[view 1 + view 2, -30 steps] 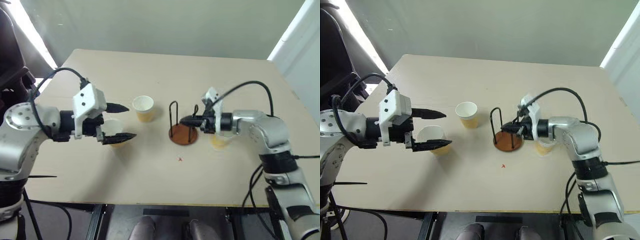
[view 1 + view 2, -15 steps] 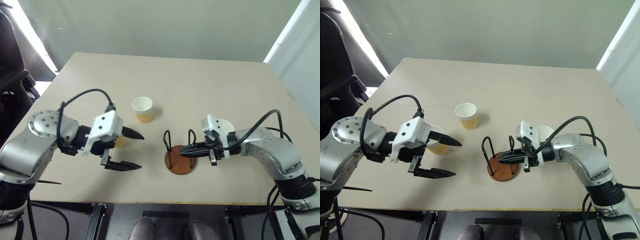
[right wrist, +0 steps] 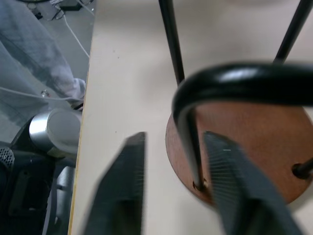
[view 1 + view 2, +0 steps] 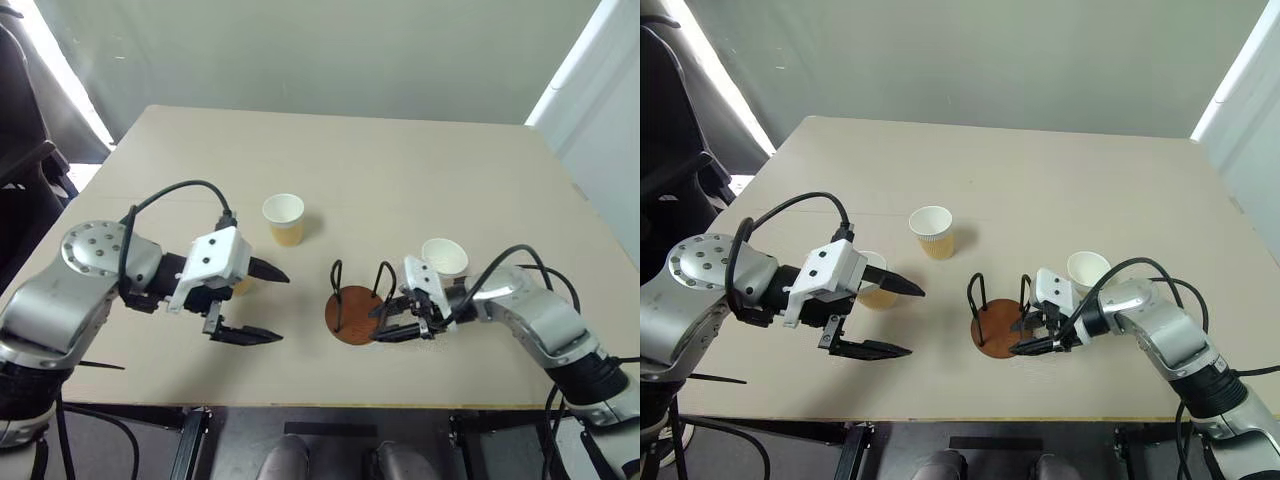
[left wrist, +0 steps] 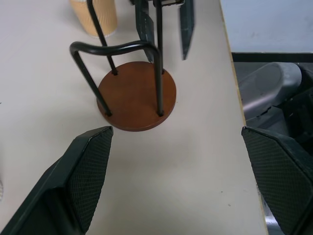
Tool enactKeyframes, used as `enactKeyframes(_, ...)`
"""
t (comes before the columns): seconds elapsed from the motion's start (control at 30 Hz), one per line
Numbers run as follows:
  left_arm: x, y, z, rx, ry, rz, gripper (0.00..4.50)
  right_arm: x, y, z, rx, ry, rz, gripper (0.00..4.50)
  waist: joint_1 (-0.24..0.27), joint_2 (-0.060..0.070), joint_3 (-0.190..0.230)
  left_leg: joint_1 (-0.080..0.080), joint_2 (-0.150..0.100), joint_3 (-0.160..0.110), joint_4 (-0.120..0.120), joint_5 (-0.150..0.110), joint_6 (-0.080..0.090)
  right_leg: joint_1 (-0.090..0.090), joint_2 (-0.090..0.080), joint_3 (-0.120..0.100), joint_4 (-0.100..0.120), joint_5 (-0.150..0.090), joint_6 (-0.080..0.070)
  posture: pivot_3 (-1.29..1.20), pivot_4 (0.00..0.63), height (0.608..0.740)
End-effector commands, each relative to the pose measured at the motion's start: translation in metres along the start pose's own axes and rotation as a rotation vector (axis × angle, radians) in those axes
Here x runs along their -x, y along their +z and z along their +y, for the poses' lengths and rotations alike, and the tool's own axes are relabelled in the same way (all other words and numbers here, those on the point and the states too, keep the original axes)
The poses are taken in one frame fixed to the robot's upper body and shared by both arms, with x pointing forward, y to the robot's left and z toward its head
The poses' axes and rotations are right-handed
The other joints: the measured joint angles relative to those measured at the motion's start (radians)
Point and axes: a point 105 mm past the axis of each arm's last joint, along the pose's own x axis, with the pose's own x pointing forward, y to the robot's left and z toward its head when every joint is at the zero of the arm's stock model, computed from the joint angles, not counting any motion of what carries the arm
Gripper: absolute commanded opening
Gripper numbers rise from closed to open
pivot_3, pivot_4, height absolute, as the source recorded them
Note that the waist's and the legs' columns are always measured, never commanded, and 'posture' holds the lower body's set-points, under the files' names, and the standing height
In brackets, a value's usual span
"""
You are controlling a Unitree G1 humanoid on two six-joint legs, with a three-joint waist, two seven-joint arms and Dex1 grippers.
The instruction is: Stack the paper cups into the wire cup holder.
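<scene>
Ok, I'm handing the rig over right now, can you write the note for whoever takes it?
Left end effector: open, empty, beside the left cup, which it partly hides.
Right end effector: open, empty, its fingers either side of one wire loop of the wire cup holder.
Middle cup and right cup: upright on the table, apart from the holder.
Done: nothing stacked, holder empty.
Left: all three cups go into the holder.
</scene>
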Motion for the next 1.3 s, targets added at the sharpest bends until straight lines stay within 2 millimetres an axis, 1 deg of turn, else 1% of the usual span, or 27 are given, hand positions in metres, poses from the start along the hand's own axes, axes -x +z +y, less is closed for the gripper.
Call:
enactKeyframes(0.03, -0.001, 0.003, 0.004, -0.036, 0.005, -0.004, 4.50, 0.019, 0.007, 0.000, 0.089, -0.030, 0.046, 3.34, 0.003, 0.000, 0.000, -0.001, 0.000, 0.000, 0.000, 0.000, 0.000, 0.000, 0.000, 0.000, 0.000, 0.000, 0.000, 0.00, 0.150, 0.740)
enactKeyframes(0.13, -0.001, 0.003, 0.008, -0.047, 0.005, -0.013, 4.50, 0.044, 0.015, 0.006, 0.166, -0.052, 0.110, 4.42, 0.009, 0.000, 0.000, -0.003, 0.000, 0.000, 0.000, 0.000, 0.000, -0.001, 0.000, 0.000, 0.000, 0.000, 0.000, 0.00, 0.150, 0.740)
enactKeyframes(0.23, -0.001, 0.003, 0.012, -0.060, 0.016, -0.027, 4.50, 0.074, 0.026, 0.010, 0.242, -0.095, 0.176, 4.46, 0.013, 0.000, 0.000, -0.006, 0.000, 0.000, -0.001, 0.000, 0.000, -0.002, 0.000, -0.001, 0.000, 0.000, 0.000, 0.00, 0.150, 0.740)
enactKeyframes(0.3, 0.001, 0.005, 0.015, -0.069, 0.029, -0.041, 4.50, 0.093, 0.039, 0.011, 0.258, -0.135, 0.162, 4.46, 0.015, 0.000, 0.000, -0.007, -0.001, 0.000, -0.001, -0.001, 0.000, -0.003, 0.000, -0.001, 0.000, 0.000, 0.000, 0.00, 0.150, 0.740)
enactKeyframes(0.37, 0.005, 0.008, 0.020, -0.080, 0.055, -0.068, 4.50, 0.110, 0.053, 0.014, 0.251, -0.146, 0.108, 4.46, 0.015, 0.000, 0.000, -0.007, 0.000, 0.002, -0.001, -0.001, 0.000, -0.003, 0.000, -0.001, 0.000, 0.000, 0.000, 0.00, 0.150, 0.740)
enactKeyframes(0.43, 0.009, 0.011, 0.026, -0.087, 0.091, -0.093, 4.50, 0.123, 0.060, 0.006, 0.245, -0.198, 0.088, 4.46, 0.014, 0.000, 0.000, -0.006, 0.000, 0.006, -0.001, -0.001, 0.000, -0.003, 0.000, 0.000, 0.000, 0.000, 0.000, 0.00, 0.150, 0.740)
enactKeyframes(0.5, 0.011, 0.013, 0.030, -0.089, 0.110, -0.100, 4.50, 0.131, 0.051, -0.014, 0.241, -0.291, 0.144, 4.46, 0.014, 0.000, 0.000, -0.005, 0.001, 0.010, -0.001, -0.001, 0.000, -0.003, 0.001, 0.000, 0.000, 0.000, 0.000, 0.00, 0.150, 0.740)
enactKeyframes(0.57, 0.008, 0.013, 0.031, -0.094, 0.123, -0.098, 4.50, 0.130, 0.037, -0.028, 0.236, -0.333, 0.204, 4.46, 0.015, 0.000, 0.000, -0.004, 0.001, 0.010, -0.001, -0.001, 0.000, -0.002, 0.000, 0.000, -0.001, 0.000, 0.000, 0.00, 0.150, 0.740)
enactKeyframes(0.7, 0.004, 0.011, 0.033, -0.107, 0.148, -0.075, 4.50, 0.118, 0.024, -0.038, 0.209, -0.304, 0.214, 4.46, 0.014, 0.000, 0.000, -0.003, 0.003, 0.009, -0.001, -0.002, 0.002, -0.003, 0.000, 0.002, 0.000, 0.000, 0.000, 0.00, 0.150, 0.740)
enactKeyframes(0.8, 0.005, 0.013, 0.030, -0.102, 0.160, -0.076, 4.50, 0.114, 0.006, -0.053, 0.191, -0.325, 0.264, 4.46, 0.015, 0.000, 0.000, -0.004, 0.003, 0.010, -0.001, -0.002, 0.002, -0.004, 0.001, 0.002, 0.001, 0.000, 0.001, 0.00, 0.150, 0.740)
enactKeyframes(0.93, 0.009, 0.012, 0.026, -0.084, 0.180, -0.062, 4.50, 0.105, 0.000, -0.058, 0.203, -0.295, 0.284, 4.46, 0.014, 0.000, 0.000, -0.005, 0.004, 0.010, 0.000, -0.002, 0.003, -0.004, 0.001, 0.003, 0.000, 0.001, 0.002, 0.00, 0.150, 0.740)
enactKeyframes(1.03, 0.012, 0.011, 0.026, -0.076, 0.191, -0.055, 4.50, 0.095, -0.003, -0.061, 0.223, -0.269, 0.301, 4.46, 0.014, 0.000, 0.000, -0.005, 0.004, 0.011, 0.000, -0.002, 0.003, -0.004, 0.001, 0.003, 0.000, 0.001, 0.002, 0.00, 0.150, 0.740)
enactKeyframes(1.1, 0.013, 0.011, 0.026, -0.072, 0.197, -0.050, 4.50, 0.087, -0.004, -0.061, 0.235, -0.246, 0.301, 4.09, 0.014, 0.000, 0.000, -0.004, 0.004, 0.010, 0.000, -0.002, 0.003, -0.004, 0.001, 0.003, 0.000, 0.001, 0.002, 0.00, 0.150, 0.740)
enactKeyframes(1.13, 0.013, 0.011, 0.026, -0.071, 0.201, -0.048, 4.50, 0.085, -0.005, -0.062, 0.246, -0.240, 0.312, 3.83, 0.014, 0.000, 0.000, -0.004, 0.004, 0.010, 0.000, -0.002, 0.003, -0.004, 0.001, 0.003, 0.000, 0.001, 0.002, 0.00, 0.150, 0.740)
enactKeyframes(1.2, 0.014, 0.011, 0.026, -0.069, 0.206, -0.044, 4.50, 0.082, -0.009, -0.066, 0.267, -0.245, 0.340, 3.16, 0.014, 0.000, 0.000, -0.004, 0.004, 0.010, 0.001, -0.002, 0.003, -0.004, 0.001, 0.003, 0.000, 0.001, 0.002, 0.00, 0.150, 0.740)
enactKeyframes(1.3, 0.014, 0.011, 0.026, -0.066, 0.212, -0.040, 4.50, 0.084, -0.009, -0.067, 0.281, -0.247, 0.351, 1.99, 0.015, 0.000, 0.000, -0.004, 0.004, 0.009, 0.001, -0.002, 0.003, -0.004, 0.000, 0.003, 0.001, 0.001, 0.002, 0.00, 0.150, 0.740)
